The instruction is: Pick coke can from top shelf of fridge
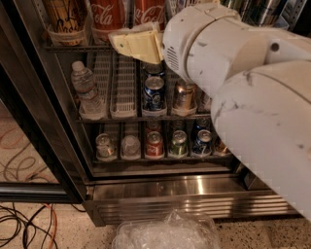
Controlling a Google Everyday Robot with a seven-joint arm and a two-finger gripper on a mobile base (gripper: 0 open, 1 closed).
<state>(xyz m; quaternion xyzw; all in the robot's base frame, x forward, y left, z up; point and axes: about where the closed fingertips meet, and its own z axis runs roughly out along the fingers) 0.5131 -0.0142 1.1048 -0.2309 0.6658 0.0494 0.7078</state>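
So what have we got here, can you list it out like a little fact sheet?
place: fridge stocked with drinks
top shelf: tan can, coke can, second coke can
gripper: at the top shelf's front edge, low in front of both coke cans
arm: white, covers the fridge's right side
next shelf down: water bottle, blue can
floor: clear plastic bag, cables
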